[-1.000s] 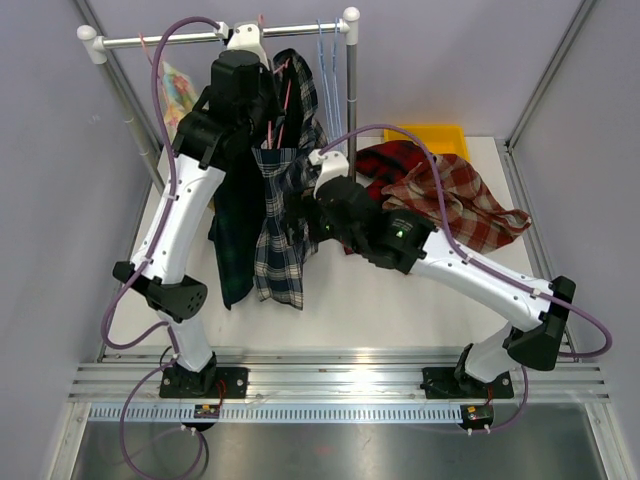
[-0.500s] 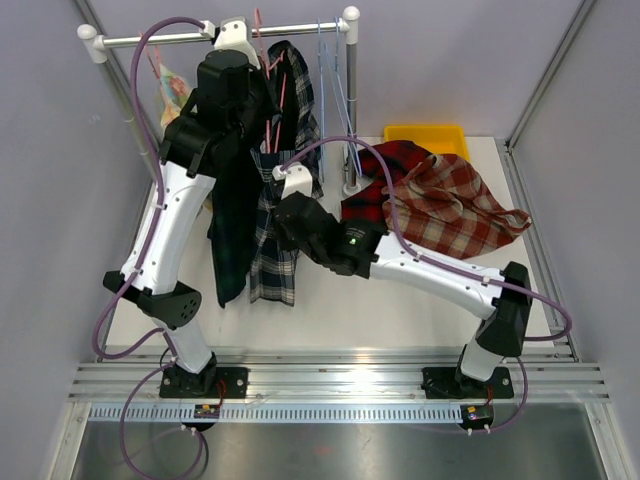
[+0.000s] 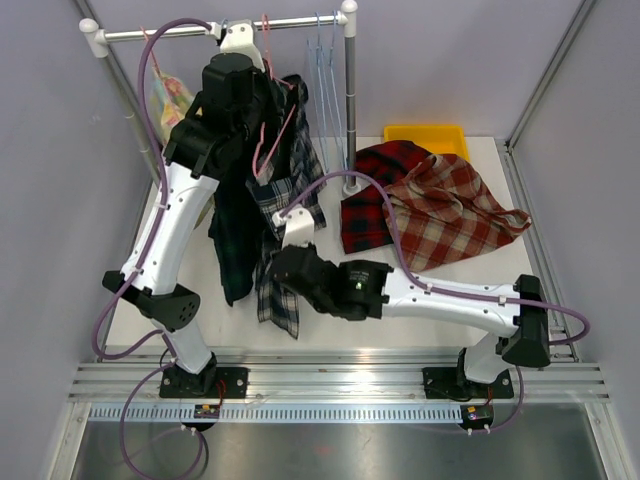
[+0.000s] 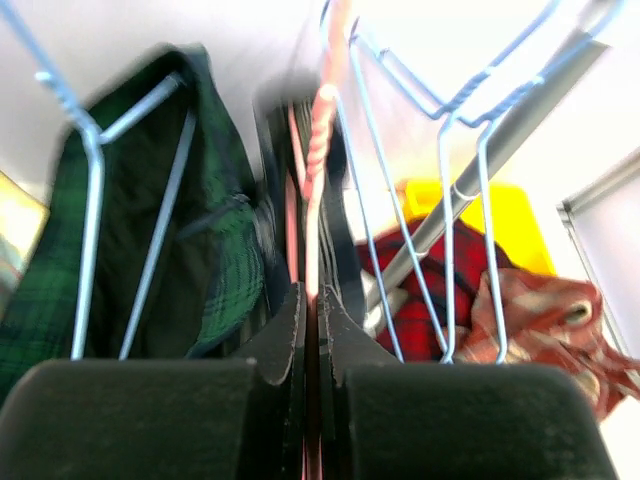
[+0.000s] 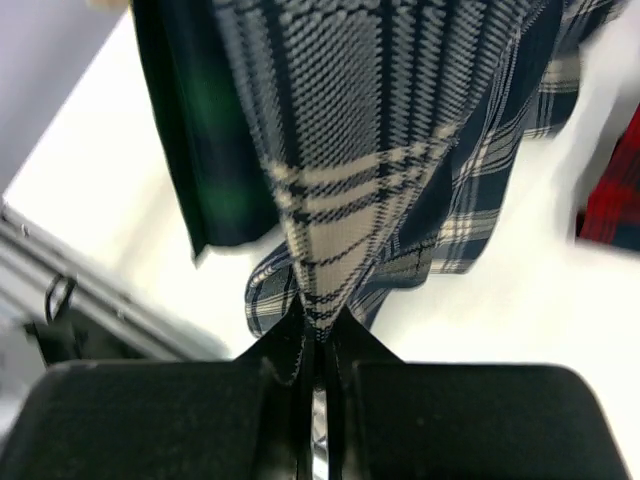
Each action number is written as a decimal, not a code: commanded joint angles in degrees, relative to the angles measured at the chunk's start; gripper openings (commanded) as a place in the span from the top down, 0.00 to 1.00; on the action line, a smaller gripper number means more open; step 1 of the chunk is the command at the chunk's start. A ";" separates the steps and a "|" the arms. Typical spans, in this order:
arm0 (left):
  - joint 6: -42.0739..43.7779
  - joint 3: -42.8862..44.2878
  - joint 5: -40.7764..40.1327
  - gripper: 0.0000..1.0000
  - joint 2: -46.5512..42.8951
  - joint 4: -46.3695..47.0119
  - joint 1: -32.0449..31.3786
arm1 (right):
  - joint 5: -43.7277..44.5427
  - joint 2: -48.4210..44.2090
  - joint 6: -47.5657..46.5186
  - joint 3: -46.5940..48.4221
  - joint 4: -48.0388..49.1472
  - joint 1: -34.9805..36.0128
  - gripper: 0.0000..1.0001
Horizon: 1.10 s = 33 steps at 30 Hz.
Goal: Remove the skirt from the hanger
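The skirt [image 3: 283, 197], navy and white plaid, hangs from a pink hanger [image 3: 268, 150] below the rail. My left gripper [image 3: 266, 108] is shut on the pink hanger [image 4: 322, 140], whose wire runs between the jaws of the left gripper [image 4: 312, 292]. My right gripper [image 3: 274, 270] is shut on a fold of the skirt [image 5: 350, 150], low down and towards the near edge. The cloth stretches taut from the right gripper [image 5: 318, 318] up to the hanger. The skirt's hem [image 3: 280, 305] trails just above the table.
A dark green garment [image 3: 232, 230] hangs on a blue hanger just left of the skirt. Empty blue hangers [image 3: 325, 60] hang on the rail [image 3: 180, 33] by the upright post [image 3: 350, 100]. Red plaid garments [image 3: 430, 200] and a yellow bin [image 3: 428, 135] lie at the right.
My right gripper has shut on the skirt and drawn it down and towards the near edge. The left arm still grips the pink hanger, which has tilted.
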 commanded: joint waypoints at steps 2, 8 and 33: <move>3.67 1.00 -4.94 1.00 0.20 13.74 1.48 | 7.40 -4.20 10.11 -4.61 -6.69 7.72 1.00; 2.18 5.75 -3.29 1.00 2.50 10.85 2.36 | 9.78 -3.68 15.15 -7.00 -9.08 10.71 1.00; -0.37 -18.32 1.39 1.00 -32.22 -16.50 -9.33 | 11.88 -16.13 11.62 -14.10 -11.69 -14.42 1.00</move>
